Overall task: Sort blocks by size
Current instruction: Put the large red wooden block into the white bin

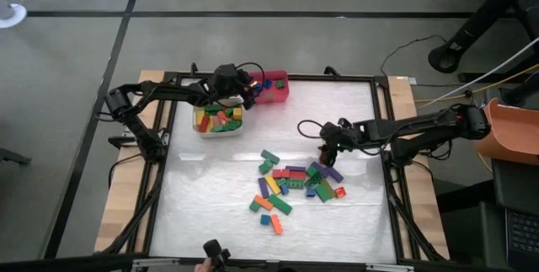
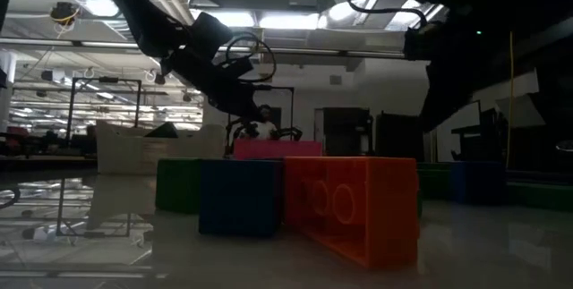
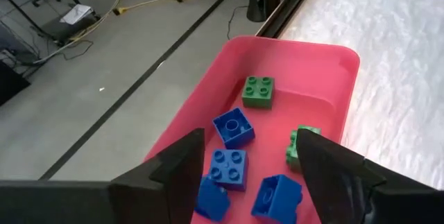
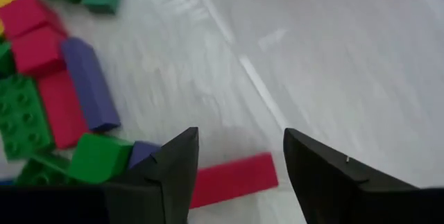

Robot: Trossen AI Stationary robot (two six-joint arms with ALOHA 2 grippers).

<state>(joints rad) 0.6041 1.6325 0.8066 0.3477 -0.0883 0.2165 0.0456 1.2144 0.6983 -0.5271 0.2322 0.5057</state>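
The blocks lie in a loose pile (image 1: 295,184) at the table's middle: red, green, blue, purple and orange pieces. My left gripper (image 3: 253,175) hangs open over the red bin (image 3: 326,78) at the far edge, where several small blue and green blocks (image 3: 232,127) rest on the floor. A white bin (image 1: 219,120) beside it holds long blocks. My right gripper (image 4: 239,161) stands open above the pile's far right side, over a red block (image 4: 232,179) lying on the table. A purple bar (image 4: 90,82) lies close by.
In the low view an orange block (image 2: 354,204), a blue one (image 2: 240,198) and a green one (image 2: 177,184) stand close to the near edge. A black frame (image 1: 383,120) rims the table. Bare white surface lies left of the pile (image 1: 202,188).
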